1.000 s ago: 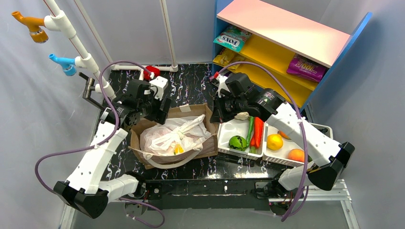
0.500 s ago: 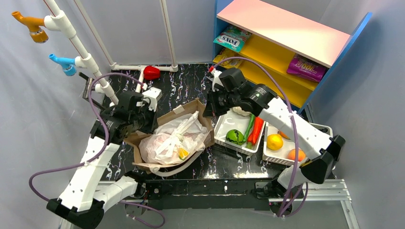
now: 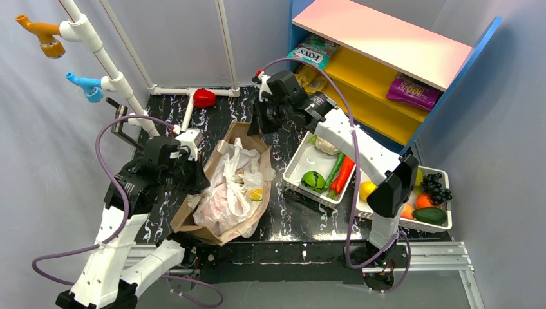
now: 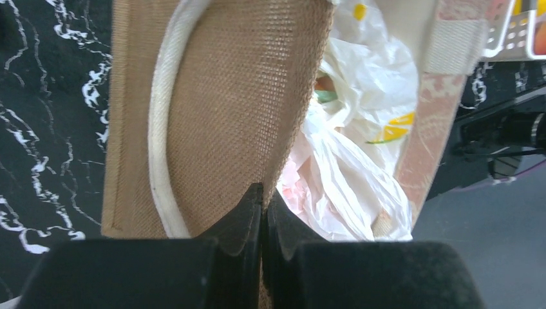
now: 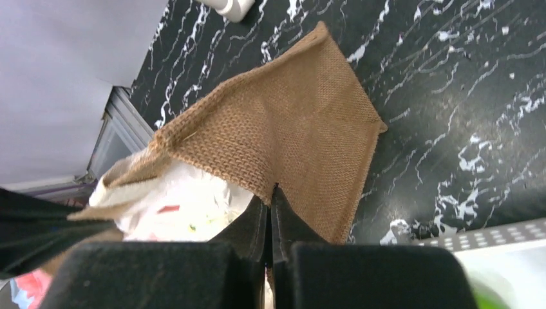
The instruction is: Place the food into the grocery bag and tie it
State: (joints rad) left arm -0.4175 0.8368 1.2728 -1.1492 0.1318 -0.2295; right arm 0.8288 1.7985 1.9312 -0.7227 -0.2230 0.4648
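Observation:
The grocery bag (image 3: 230, 187), thin white plastic with a yellow print, lies crumpled inside a brown burlap bag (image 3: 187, 216) on the black table. My left gripper (image 3: 195, 183) is shut on the burlap bag's near-left rim (image 4: 238, 96), beside its white strap (image 4: 158, 129); the grocery bag (image 4: 360, 187) bulges just right of the jaws. My right gripper (image 3: 255, 125) is shut on the far corner of the burlap bag (image 5: 290, 141), with the grocery bag (image 5: 180, 206) below it. Loose food lies in trays: a green fruit (image 3: 315, 181), a red pepper (image 3: 344, 174) and an orange (image 3: 367, 188).
A white tray (image 3: 297, 164) sits tilted right of the bags, and a second basket (image 3: 444, 226) holds grapes (image 3: 436, 187) and a dark green vegetable (image 3: 430, 215). A red toy (image 3: 204, 98) lies by the white pipe frame at the back. The blue-and-yellow shelf (image 3: 386, 38) stands back right.
The left gripper went from open to shut on the burlap rim. The right arm swung back and left, turning the burlap bag to lie lengthwise; the white tray also turned.

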